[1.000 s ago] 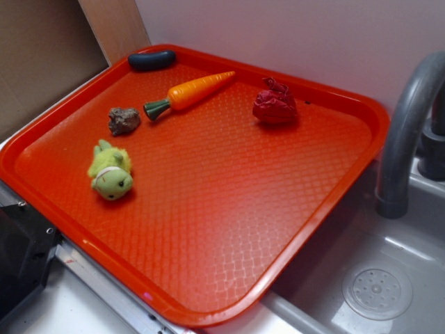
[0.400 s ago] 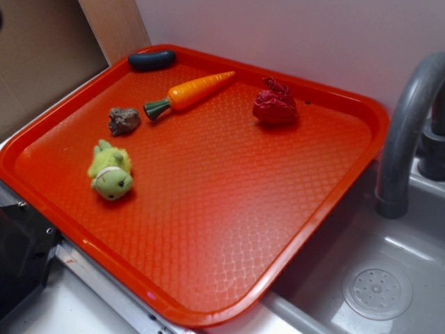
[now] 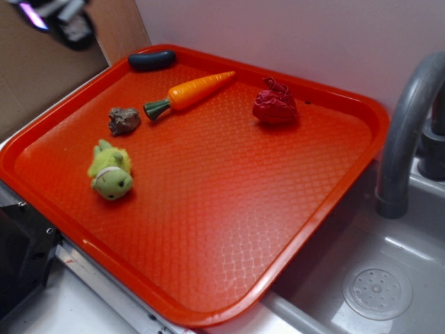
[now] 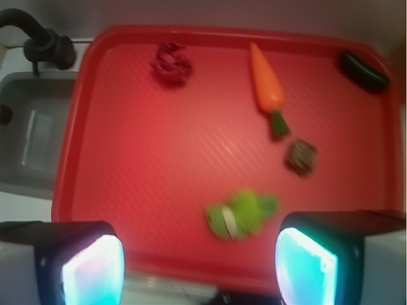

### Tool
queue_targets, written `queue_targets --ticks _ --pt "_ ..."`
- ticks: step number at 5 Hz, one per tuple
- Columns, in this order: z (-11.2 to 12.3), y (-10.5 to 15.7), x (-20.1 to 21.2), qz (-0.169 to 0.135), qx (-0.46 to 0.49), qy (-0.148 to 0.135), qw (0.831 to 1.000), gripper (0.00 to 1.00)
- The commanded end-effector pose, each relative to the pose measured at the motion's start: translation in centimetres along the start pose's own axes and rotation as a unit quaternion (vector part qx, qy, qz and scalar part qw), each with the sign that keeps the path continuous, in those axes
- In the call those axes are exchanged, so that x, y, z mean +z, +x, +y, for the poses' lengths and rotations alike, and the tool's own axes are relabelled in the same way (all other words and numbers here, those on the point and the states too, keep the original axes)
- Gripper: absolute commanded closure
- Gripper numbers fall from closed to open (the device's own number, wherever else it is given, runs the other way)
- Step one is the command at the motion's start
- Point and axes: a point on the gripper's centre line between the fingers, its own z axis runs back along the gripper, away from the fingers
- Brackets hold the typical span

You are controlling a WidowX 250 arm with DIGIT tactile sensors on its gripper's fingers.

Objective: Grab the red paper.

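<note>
The red paper is a dark crimson crumpled wad lying on the orange-red tray near its far right corner. In the wrist view the red paper lies at the tray's top left. My gripper is open and empty, high above the tray's near edge, with the two fingers wide apart. In the exterior view the gripper is a blur at the top left corner, far from the paper.
On the tray lie a green plush toy, a grey-brown rock-like lump, an orange toy carrot and a dark oblong object. A grey sink with a faucet is to the right. A wall stands behind.
The gripper has come into the exterior view at the top left corner, blurred by motion. The objects on the tray have not moved.
</note>
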Motion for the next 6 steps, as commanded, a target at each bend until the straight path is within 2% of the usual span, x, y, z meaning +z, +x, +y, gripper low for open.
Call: queue_targets --ticks 1,2,3,5,6 --pt "-1.5 6.1 -5.7 0.009 -0.089 -0.032 0.995 0.00" --pt "-2.3 8.7 -9.1 0.032 -0.131 -0.016 0.991 0.00" --pt "-2.1 11.2 -11.9 0.057 -0.164 -0.029 0.984 0.00" --pt "-3.4 10.9 -15.2 0.083 -0.205 0.008 0.975 0.00" --pt "-3.7 10.9 -16.8 0.096 -0.224 0.005 0.970 0.00"
